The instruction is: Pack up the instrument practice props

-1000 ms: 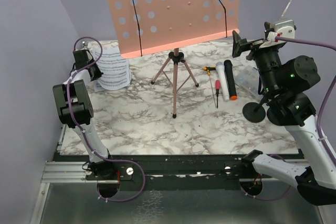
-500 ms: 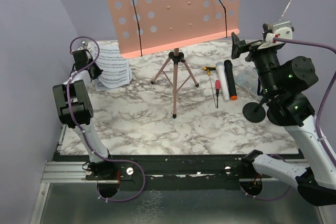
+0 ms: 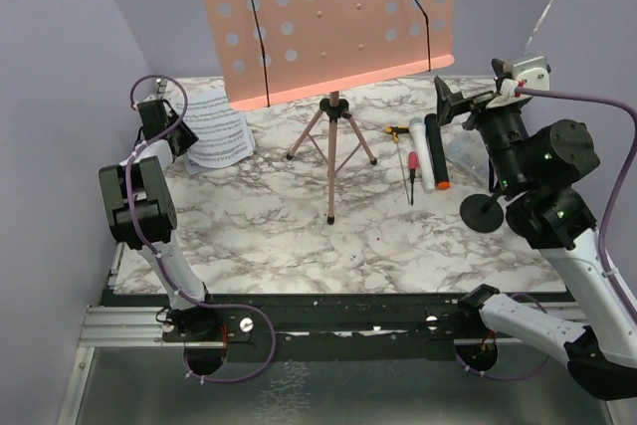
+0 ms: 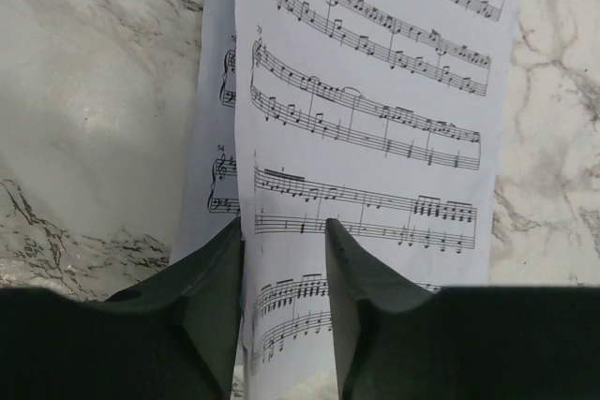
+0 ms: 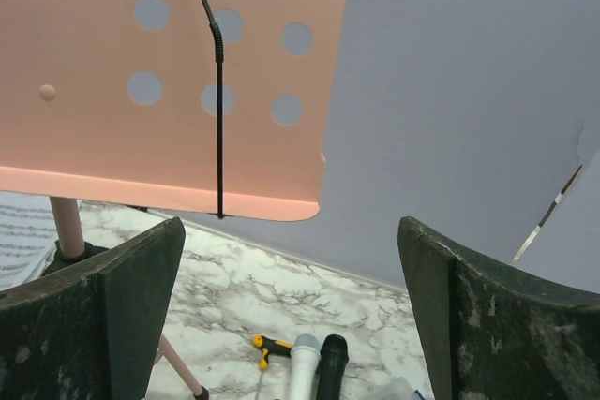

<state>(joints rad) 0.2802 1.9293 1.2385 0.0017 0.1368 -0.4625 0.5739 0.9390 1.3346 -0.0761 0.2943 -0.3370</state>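
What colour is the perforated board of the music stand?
The board is salmon pink; the top external view shows it best.

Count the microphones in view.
2. The white microphone and the black microphone lie side by side, right of the pink tripod and next to the screwdriver. The right arm could hide others.

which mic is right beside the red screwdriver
The white microphone: it lies between the red-handled screwdriver and the black microphone, which is on its far side.
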